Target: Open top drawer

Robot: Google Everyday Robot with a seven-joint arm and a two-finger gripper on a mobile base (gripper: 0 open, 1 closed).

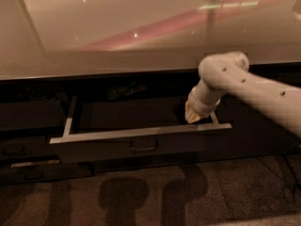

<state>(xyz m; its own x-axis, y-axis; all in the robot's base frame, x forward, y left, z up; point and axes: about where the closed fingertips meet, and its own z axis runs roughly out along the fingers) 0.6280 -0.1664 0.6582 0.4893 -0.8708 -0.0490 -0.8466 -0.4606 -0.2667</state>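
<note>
Nearest to us is the patterned floor [141,192], crossed by dark shadows, and just above it stands the flat dark front of the top drawer [94,149], which already juts out from the cabinet face with its pale upper edge running left to right across the view. Its small bar handle [143,148] sits at the middle of that front, and nothing holds it. Just behind the front panel, near its right end, the gripper [192,117] points down into the open cavity, right at the inner side of the panel. We cannot tell how far open it is or whether it has hold of anything. We judge that any further opening depends on this relation: the panel lies on the near side of the gripper, its long axis runs sideways, and the drawer travels toward us, so the pull would come off-centre, to the right of the handle. The pale arm [254,91] reaches in from the right above the drawer. Beyond it the drawer's dim inside recedes under the glossy countertop [117,32].
</note>
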